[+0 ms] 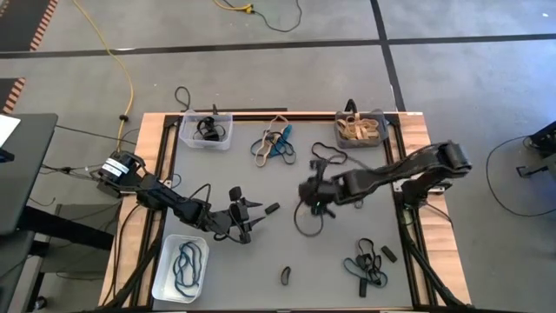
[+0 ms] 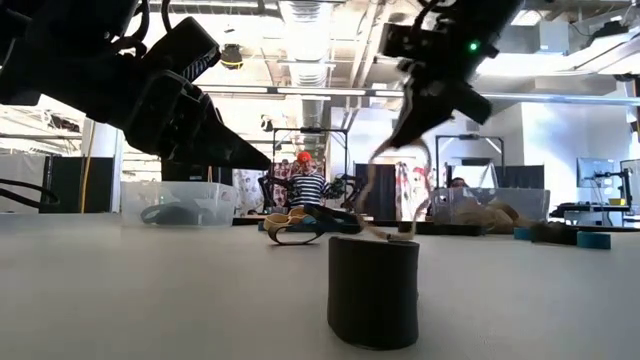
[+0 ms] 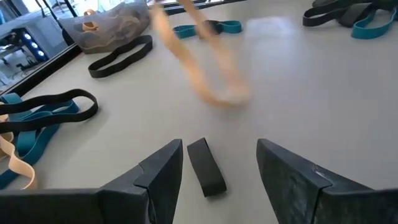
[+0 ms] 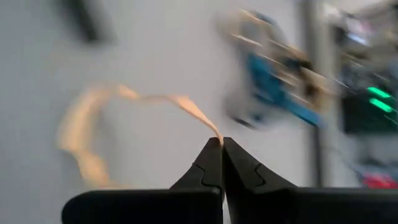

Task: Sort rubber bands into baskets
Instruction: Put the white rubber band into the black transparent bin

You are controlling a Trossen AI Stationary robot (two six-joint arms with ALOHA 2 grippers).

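Observation:
My right gripper is above the middle of the table, shut on a tan rubber band that hangs below it. My left gripper is open and low over the table to its left. Its fingers point towards a short black band lying on the table, without touching it. The clear basket with black bands stands at the far left. A basket with tan bands stands at the far right. The white basket with teal bands stands at the near left. My right gripper pinches a thin part of the tan band between its two fingertips, coming from above. The band hangs slack below the fingers, and its lower end is above the table.
Loose teal, tan and black bands lie in a pile at the far middle and another pile lies at the near right. Single black bands lie at the far middle and the near middle. A person shows in the room behind.

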